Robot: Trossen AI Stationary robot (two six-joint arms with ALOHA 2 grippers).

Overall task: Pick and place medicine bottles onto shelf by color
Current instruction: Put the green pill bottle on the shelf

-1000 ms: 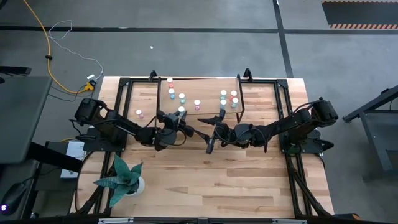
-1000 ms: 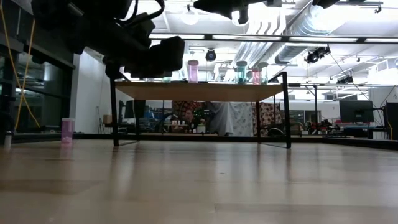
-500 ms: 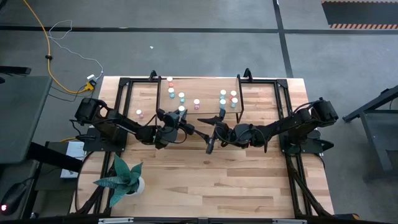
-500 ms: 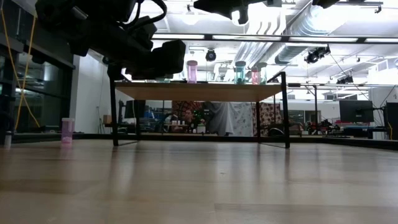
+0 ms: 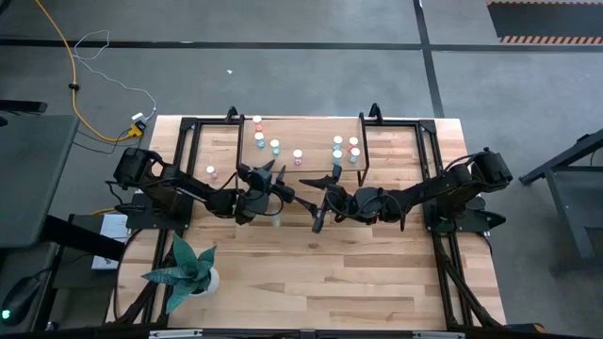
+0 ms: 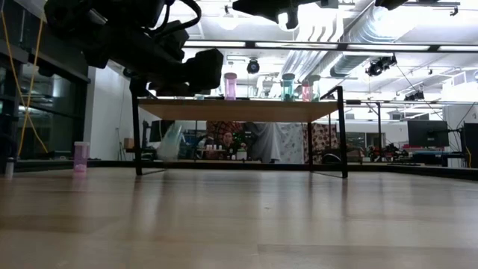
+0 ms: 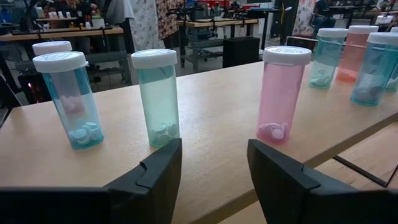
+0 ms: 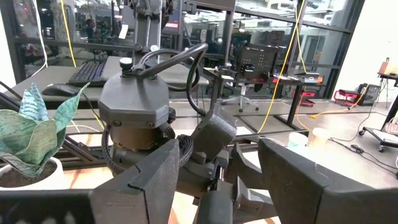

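At the front edge of the low light-wood shelf with thin black legs (image 5: pixel 311 149), your left gripper (image 7: pixel 211 165) sits level with the shelf top, its fingers spread apart with nothing between them. Just beyond them a teal translucent medicine bottle with a white cap (image 7: pixel 158 96) stands upright on the shelf, clear of both fingers. A light-blue bottle with a white cap (image 7: pixel 68 98) stands beside it toward the shelf's left end, and a pink bottle with a white cap (image 7: pixel 283 93) stands on its other side. More teal and pink bottles cluster near the shelf's right end (image 5: pixel 345 149).

One pink bottle (image 5: pixel 212 172) stands off the shelf on the butcher-block desk (image 5: pixel 311 273), near its left edge.

Your right gripper (image 5: pixel 318 211) hangs above the middle of the desk, in front of the shelf, pointing at the left arm; its fingers are parted and hold nothing.

A white pot with a green spiky plant (image 5: pixel 188 268) sits near the desk's front-left corner. From overhead, a pale object near the left gripper might be another bottle, though the view is too poor to say.
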